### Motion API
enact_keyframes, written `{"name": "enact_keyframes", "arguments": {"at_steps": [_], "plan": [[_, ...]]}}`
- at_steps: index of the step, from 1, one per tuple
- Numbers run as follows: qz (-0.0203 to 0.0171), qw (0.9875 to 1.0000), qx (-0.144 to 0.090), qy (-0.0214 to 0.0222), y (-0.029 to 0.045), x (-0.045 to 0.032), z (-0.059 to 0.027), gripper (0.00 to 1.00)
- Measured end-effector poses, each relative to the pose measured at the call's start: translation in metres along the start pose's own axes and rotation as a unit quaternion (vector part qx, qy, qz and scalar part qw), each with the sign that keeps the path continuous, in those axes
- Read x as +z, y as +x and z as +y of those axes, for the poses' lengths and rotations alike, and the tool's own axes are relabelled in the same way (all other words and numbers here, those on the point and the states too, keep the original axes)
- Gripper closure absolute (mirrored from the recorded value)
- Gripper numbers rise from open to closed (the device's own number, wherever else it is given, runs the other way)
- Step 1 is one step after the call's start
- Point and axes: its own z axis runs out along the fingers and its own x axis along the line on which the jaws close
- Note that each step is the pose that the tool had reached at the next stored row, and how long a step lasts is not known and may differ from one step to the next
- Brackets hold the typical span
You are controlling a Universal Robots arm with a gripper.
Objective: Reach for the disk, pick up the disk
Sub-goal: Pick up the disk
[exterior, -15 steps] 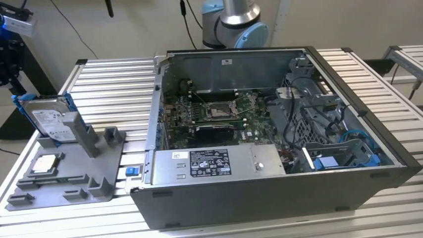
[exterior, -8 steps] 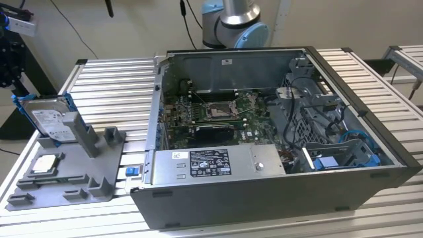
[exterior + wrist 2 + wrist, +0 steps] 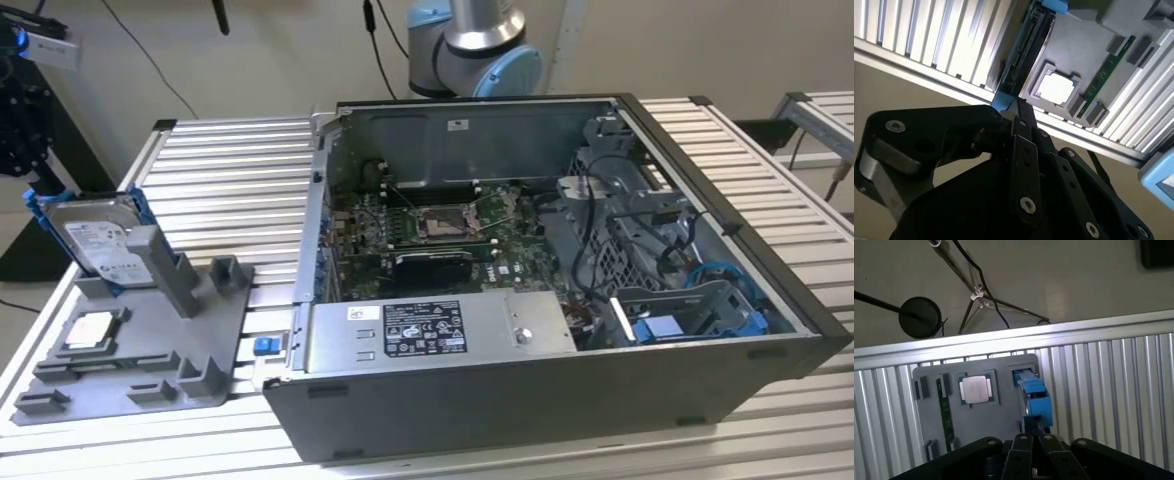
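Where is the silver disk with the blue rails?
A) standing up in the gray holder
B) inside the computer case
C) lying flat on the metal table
A: the disk stands on edge in a slot of the gray holder, outside the open computer case.

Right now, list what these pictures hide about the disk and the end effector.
1. Base of the disk: exterior view, sunk in the grey holder.
2. Label of the disk: both wrist views, seen edge-on.
3. Whether the end effector touches the disk: second wrist view, its own body covers the disk's near end.
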Motion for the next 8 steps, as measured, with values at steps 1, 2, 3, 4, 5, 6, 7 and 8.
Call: {"name": "enact_keyframes", "arguments": {"at_steps": [1,2,3,4,5,6,7,8], "plan": [[0.0,1.0,0.0,0.0,0.0,0.0,0.0,1.0],[0.0,1.0,0.0,0.0,0.0,0.0,-0.0001,1.0],[0.0,1.0,0.0,0.0,0.0,0.0,-0.0001,1.0],[0.0,1.0,0.0,0.0,0.0,0.0,-0.0001,1.0],[0.0,1.0,0.0,0.0,0.0001,0.0,-0.0002,0.0],[0.0,1.0,-0.001,0.0,0.0,0.0,-0.0001,0.0],[0.0,1.0,-0.001,0.0,0.0,0.0,-0.0001,0.0],[0.0,1.0,-0.001,0.0,0.0,0.0,-0.0001,0.0]]}}
